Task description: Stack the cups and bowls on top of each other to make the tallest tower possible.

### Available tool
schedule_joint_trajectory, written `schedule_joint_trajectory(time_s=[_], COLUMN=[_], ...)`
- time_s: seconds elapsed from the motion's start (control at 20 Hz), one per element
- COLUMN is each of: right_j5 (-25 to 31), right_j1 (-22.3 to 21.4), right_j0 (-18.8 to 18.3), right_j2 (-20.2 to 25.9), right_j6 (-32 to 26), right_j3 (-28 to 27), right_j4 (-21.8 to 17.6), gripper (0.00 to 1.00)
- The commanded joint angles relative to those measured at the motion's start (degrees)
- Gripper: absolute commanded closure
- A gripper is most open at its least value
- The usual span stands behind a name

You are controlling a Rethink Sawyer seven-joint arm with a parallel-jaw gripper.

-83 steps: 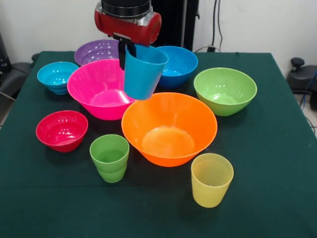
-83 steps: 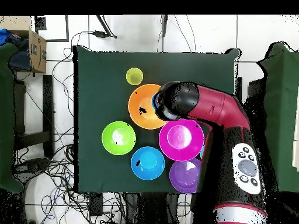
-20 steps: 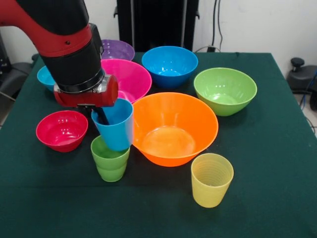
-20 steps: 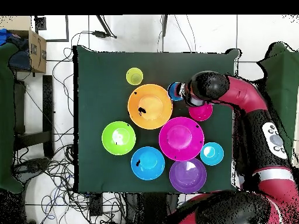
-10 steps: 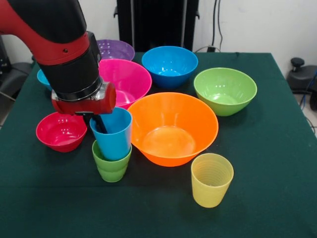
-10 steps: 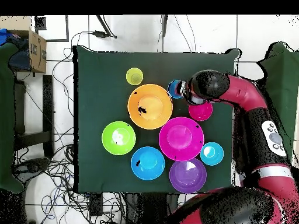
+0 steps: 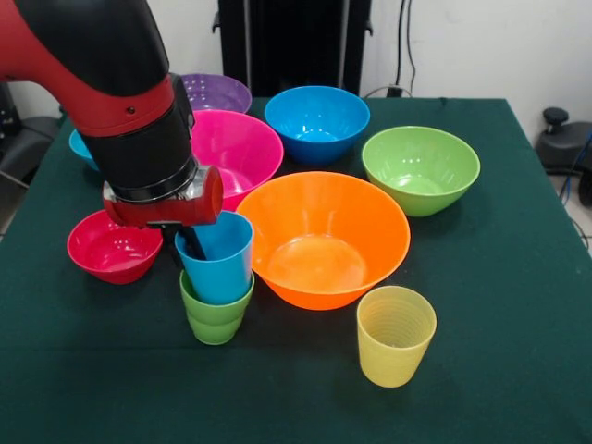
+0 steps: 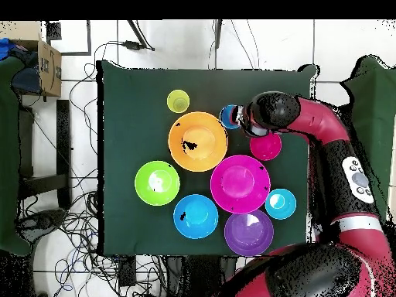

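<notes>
My gripper (image 7: 188,237) is shut on the rim of the sky-blue cup (image 7: 220,268), one finger inside it. The blue cup sits nested in the green cup (image 7: 215,319), which stands upright on the table in front of the orange bowl (image 7: 324,240). The ridged yellow cup (image 7: 395,335) stands alone at the front right. In the overhead view the blue cup (image 8: 229,117) shows just beside the gripper (image 8: 240,120); the green cup is hidden under it. The yellow cup (image 8: 178,100) lies in front of the orange bowl (image 8: 198,141).
The red bowl (image 7: 113,248) is left of the stacked cups, partly behind the arm. The pink bowl (image 7: 242,143), purple bowl (image 7: 222,92), blue bowl (image 7: 316,120), green bowl (image 7: 421,166) and teal bowl (image 7: 81,143) stand behind on the green tablecloth (image 7: 499,370).
The gripper has come down with the blue cup, and the cup now sits inside the green cup instead of hanging tilted above it.
</notes>
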Motion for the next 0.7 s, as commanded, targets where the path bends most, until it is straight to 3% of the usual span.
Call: schedule_joint_trajectory(time_s=[0.05, 0.7], right_j5=[1.97, -0.74], right_j1=[1.05, 0.16], right_j0=[-0.03, -0.82], right_j2=[3.11, 3.99], right_j6=[-19.56, -19.16], right_j3=[-2.02, -2.08], right_j4=[-5.49, -9.39], gripper=[1.00, 1.00])
